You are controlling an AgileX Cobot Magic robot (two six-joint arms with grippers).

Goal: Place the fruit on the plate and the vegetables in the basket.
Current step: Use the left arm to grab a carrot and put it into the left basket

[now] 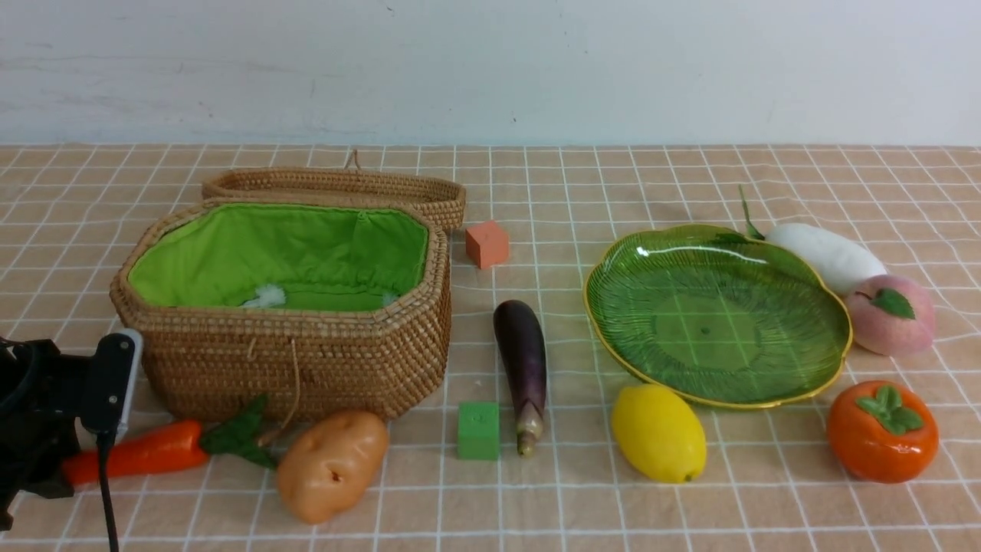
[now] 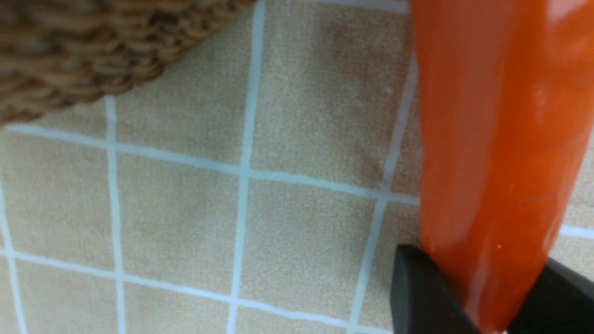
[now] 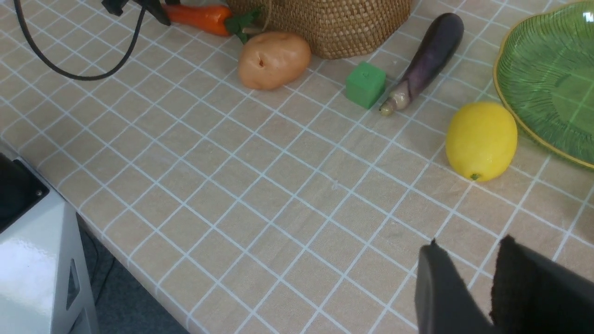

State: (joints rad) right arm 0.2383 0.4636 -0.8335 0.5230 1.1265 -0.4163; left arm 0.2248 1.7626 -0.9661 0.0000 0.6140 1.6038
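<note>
Tan checked tablecloth (image 1: 552,494) meets pale wall (image 1: 490,69).

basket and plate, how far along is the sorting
Done: nothing yet. The plate is bare and no vegetable shows in the basket. In hand: the left gripper is clamped on the carrot, which lies on the table. Left: carrot, potato, eggplant and radish to the basket; lemon, peach and persimmon to the plate.
</note>
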